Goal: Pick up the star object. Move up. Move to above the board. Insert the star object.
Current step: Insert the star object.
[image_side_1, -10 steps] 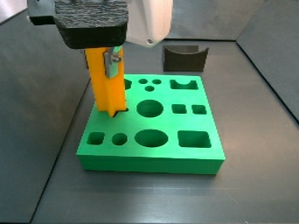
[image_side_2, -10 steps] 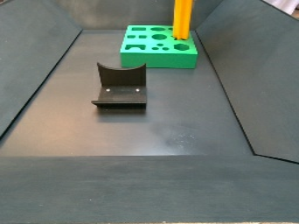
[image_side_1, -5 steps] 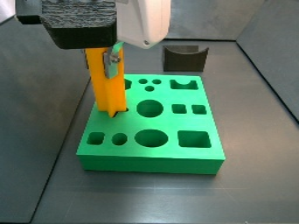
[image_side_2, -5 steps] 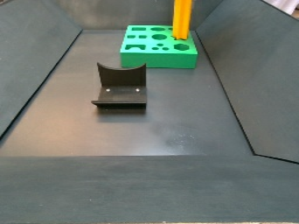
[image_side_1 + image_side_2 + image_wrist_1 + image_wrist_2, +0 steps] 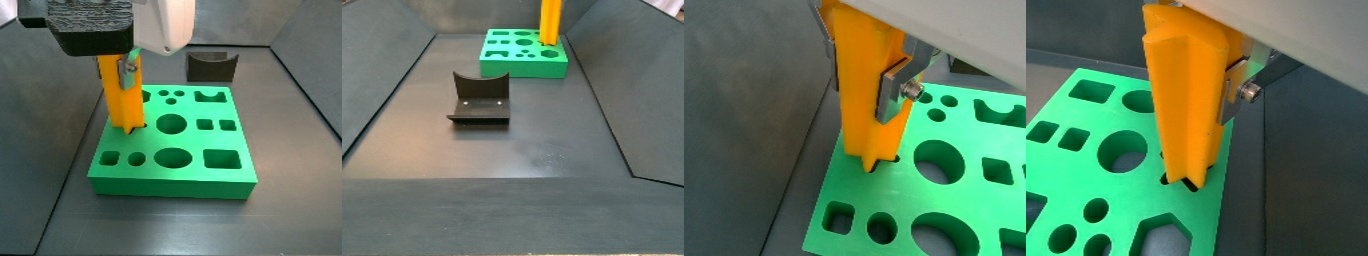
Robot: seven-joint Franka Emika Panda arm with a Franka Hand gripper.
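This is a robot test cell in a lab, not a home or a shop. The floor [image 5: 529, 150] is a plain dark grey sheet, and dark panels rise from it at a slant on the sides, closing the space in like a tray or bin. Only purpose-made pieces stand here: a bright green board [image 5: 174, 160] with cut-out holes of many shapes, a ridged orange star object [image 5: 123, 100] standing upright with its lower end at a hole near the board's edge, and a dark fixture [image 5: 478, 98] on the floor. The gripper [image 5: 127, 68], hung from a black and white arm, clamps the star object from above the board.
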